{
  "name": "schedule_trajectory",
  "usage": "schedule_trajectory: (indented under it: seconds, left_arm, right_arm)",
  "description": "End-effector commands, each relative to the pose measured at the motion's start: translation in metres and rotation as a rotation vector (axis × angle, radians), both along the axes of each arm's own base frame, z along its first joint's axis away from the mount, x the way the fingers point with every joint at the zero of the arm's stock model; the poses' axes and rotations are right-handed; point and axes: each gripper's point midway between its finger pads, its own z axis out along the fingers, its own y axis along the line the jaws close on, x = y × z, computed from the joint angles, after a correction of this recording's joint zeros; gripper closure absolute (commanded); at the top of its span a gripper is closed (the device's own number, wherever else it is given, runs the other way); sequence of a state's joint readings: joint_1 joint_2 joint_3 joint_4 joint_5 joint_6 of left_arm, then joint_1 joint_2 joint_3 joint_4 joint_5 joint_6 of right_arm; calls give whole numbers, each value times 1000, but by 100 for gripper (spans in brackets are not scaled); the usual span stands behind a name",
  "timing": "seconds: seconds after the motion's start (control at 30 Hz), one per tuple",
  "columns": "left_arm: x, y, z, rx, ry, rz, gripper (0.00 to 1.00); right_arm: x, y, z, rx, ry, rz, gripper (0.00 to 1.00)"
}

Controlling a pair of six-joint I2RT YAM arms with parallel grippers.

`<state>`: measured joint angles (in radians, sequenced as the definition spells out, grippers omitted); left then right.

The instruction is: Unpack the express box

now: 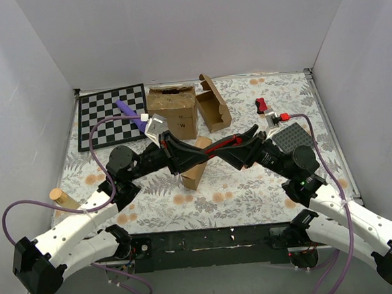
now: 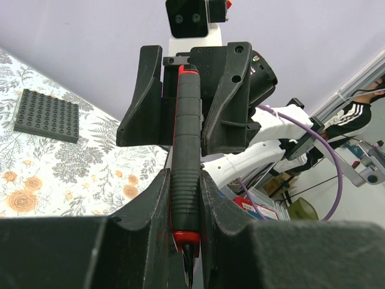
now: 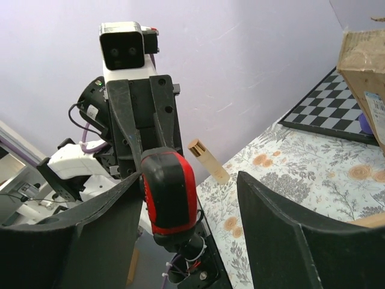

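The express box (image 1: 195, 168), a small brown cardboard mailer, stands tilted at the table's middle, right under both grippers. A red-and-black hand tool (image 1: 219, 144) spans the gap between the grippers above it. My left gripper (image 1: 182, 155) is shut on the tool's ribbed black handle (image 2: 185, 132); the fingers press it on both sides in the left wrist view (image 2: 185, 201). My right gripper (image 1: 245, 142) is open around the tool's other end (image 3: 169, 192). That end lies against one finger, with a wide gap to the other finger (image 3: 283, 235).
A large brown carton (image 1: 173, 111) and another small mailer (image 1: 213, 109) with its lid open stand behind. A chessboard (image 1: 111, 114) with a purple piece (image 1: 129, 111) lies at back left. A grey studded plate (image 1: 291, 138) lies on the right and a wooden cylinder (image 1: 59, 195) on the left.
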<state>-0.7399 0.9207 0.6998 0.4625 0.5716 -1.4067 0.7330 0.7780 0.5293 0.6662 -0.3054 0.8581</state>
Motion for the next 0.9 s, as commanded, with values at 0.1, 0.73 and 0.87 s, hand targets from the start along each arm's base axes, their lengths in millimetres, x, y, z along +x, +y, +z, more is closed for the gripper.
schedule_trajectory:
  seconds: [0.1, 0.73, 0.87]
  left_arm:
    - [-6, 2, 12, -30, -39, -18, 100]
    - [-13, 1, 12, 1, -60, -61, 100]
    - [-13, 0, 10, 9, -51, -60, 100]
  right_arm:
    - [-9, -6, 46, 88, -122, 15, 25]
    - [-22, 17, 39, -53, -138, 178, 66]
    - [-24, 17, 36, -70, -142, 187, 83]
